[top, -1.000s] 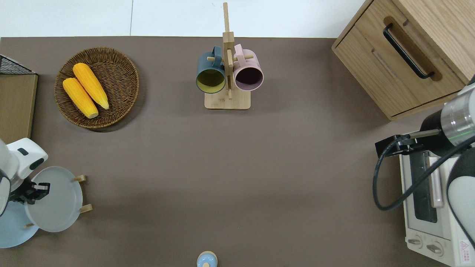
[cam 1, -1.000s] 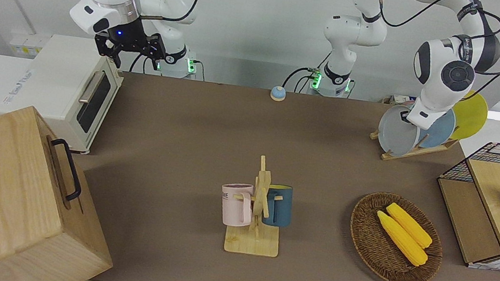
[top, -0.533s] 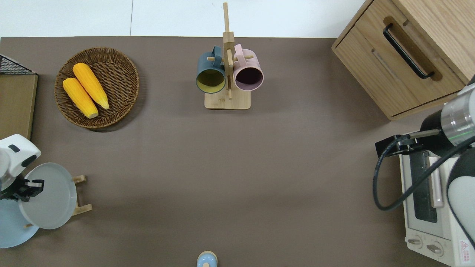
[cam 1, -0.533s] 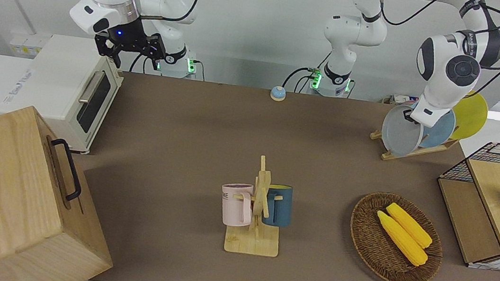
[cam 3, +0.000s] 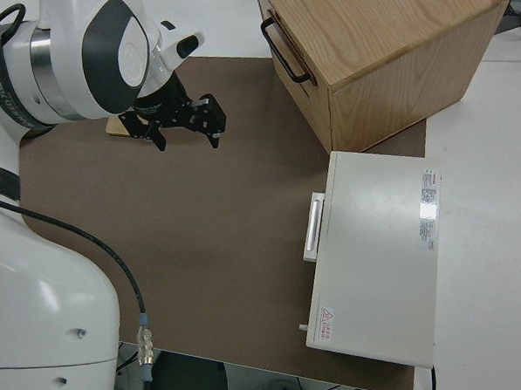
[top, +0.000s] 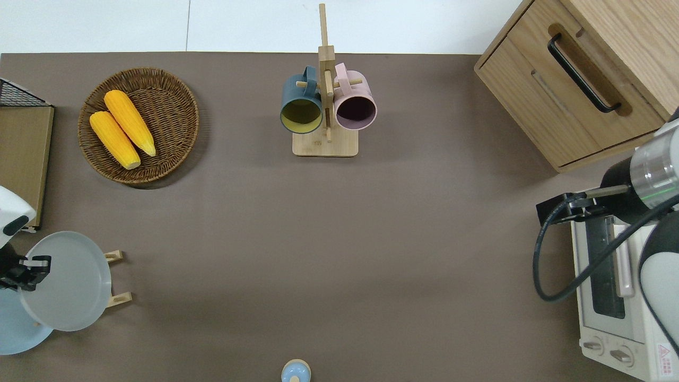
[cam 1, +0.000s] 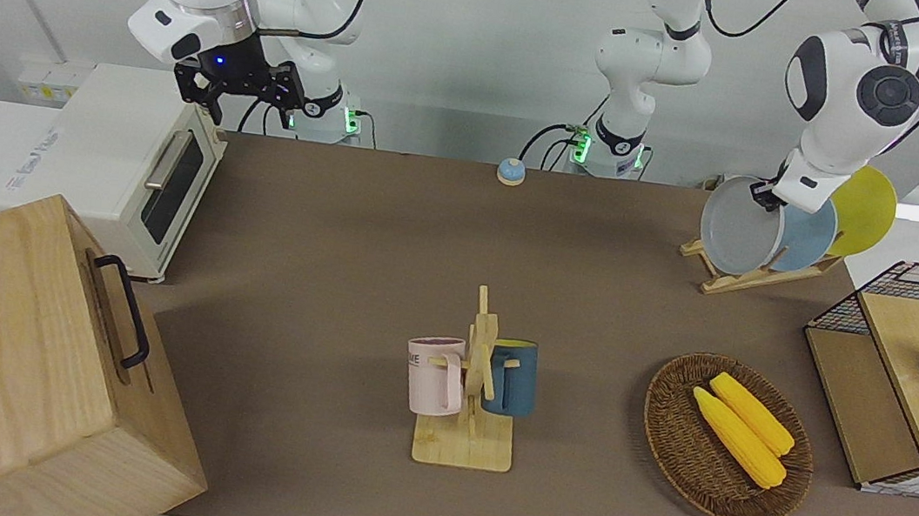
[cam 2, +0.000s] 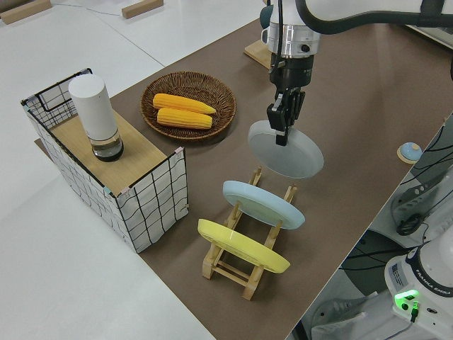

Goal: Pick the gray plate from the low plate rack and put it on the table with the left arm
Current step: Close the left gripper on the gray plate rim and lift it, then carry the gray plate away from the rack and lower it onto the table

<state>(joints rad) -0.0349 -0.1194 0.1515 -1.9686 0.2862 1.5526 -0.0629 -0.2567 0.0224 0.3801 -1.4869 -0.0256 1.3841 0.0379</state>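
My left gripper [cam 1: 770, 195] is shut on the upper rim of the gray plate [cam 1: 740, 225]. It holds the plate tilted in the air over the low plate rack [cam 1: 737, 279], clear of its pegs. The overhead view shows the gripper [top: 29, 263] at the plate's edge [top: 66, 281], across the plate from the rack's end pegs [top: 114, 255]. In the left side view the plate [cam 2: 287, 149] hangs from the gripper [cam 2: 281, 124] above the rack [cam 2: 241, 269]. The brown table [cam 1: 340, 235] lies below. The right arm is parked, its gripper [cam 3: 183, 133] open.
A light blue plate [cam 2: 262, 203] and a yellow plate [cam 2: 241, 244] stand in the rack. A wicker basket with two corn cobs [cam 1: 727, 435], a wire crate [cam 1: 901, 374], a mug tree [cam 1: 475, 383], a toaster oven [cam 1: 138, 166] and a wooden cabinet [cam 1: 17, 361] stand around.
My left gripper has lifted the gray plate up out of the rack's slot. The right arm has not moved.
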